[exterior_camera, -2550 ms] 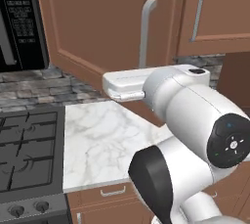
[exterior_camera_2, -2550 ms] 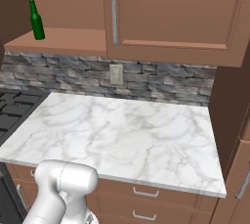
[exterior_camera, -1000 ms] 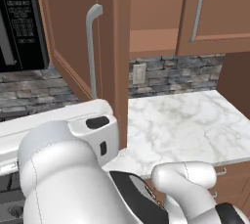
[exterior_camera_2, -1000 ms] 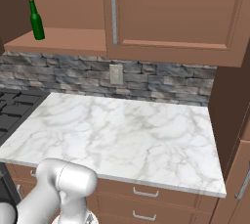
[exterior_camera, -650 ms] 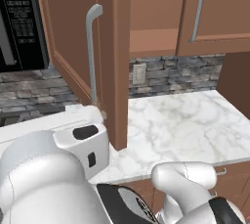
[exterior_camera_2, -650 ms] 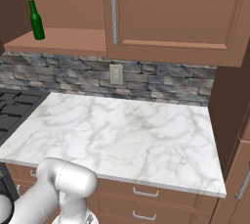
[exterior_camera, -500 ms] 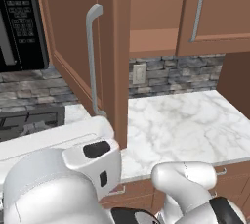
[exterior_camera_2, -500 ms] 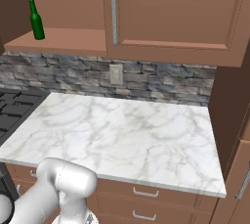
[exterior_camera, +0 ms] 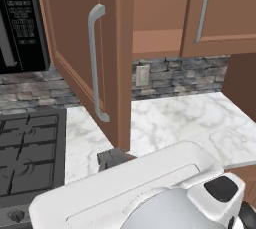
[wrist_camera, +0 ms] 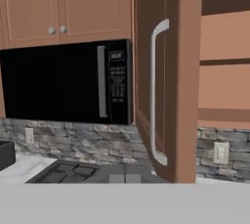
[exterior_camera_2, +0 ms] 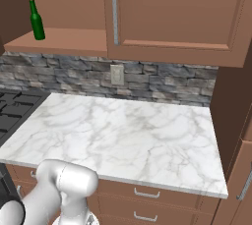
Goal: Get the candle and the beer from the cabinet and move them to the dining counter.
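Beer (exterior_camera_2: 36, 20) upright on the shelf inside the open cabinet (exterior_camera_2: 64, 42), far left of its closed door, above the marble worktop (exterior_camera_2: 123, 135); open door (exterior_camera: 90, 58) edge-on beside the microwave (wrist_camera: 63, 83); gripper (wrist_camera: 124, 179) fingers pressed together, pinching nothing.

Arm (exterior_camera: 150, 193) has swung lower across the view

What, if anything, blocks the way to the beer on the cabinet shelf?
Nothing visible does: the beer stands upright on the cabinet shelf, whose door is swung open, leaving that compartment's front uncovered.
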Available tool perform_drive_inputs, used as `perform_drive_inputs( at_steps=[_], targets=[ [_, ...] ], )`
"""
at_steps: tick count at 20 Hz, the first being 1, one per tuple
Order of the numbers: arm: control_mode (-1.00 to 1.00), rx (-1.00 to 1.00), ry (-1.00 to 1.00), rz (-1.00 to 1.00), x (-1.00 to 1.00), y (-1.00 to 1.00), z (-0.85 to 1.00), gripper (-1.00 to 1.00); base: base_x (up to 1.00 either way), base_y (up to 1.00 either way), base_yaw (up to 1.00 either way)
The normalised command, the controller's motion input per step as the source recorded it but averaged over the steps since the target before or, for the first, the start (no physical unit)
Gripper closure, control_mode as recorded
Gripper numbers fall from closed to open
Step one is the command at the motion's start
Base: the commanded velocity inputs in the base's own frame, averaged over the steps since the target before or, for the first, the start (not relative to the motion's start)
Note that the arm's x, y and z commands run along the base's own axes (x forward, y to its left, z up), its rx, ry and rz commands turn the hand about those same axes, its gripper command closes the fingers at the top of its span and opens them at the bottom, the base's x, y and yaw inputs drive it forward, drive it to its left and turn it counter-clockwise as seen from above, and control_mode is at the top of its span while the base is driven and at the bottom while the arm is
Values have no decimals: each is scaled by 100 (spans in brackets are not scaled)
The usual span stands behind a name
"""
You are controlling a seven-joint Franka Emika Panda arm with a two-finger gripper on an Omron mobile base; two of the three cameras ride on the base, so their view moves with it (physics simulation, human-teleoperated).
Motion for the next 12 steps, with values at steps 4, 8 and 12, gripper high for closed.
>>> perform_drive_inputs(
  at_steps=[4, 8, 12],
  targets=[
    [-100, 3, 0, 9, -25, -100, 0, 100, 0, 0, 0],
    [-100, 5, 0, 10, -24, -100, 0, 100, 0, 0, 0],
    [-100, 4, 0, 13, -21, -100, 0, 100, 0, 0, 0]
  ],
)
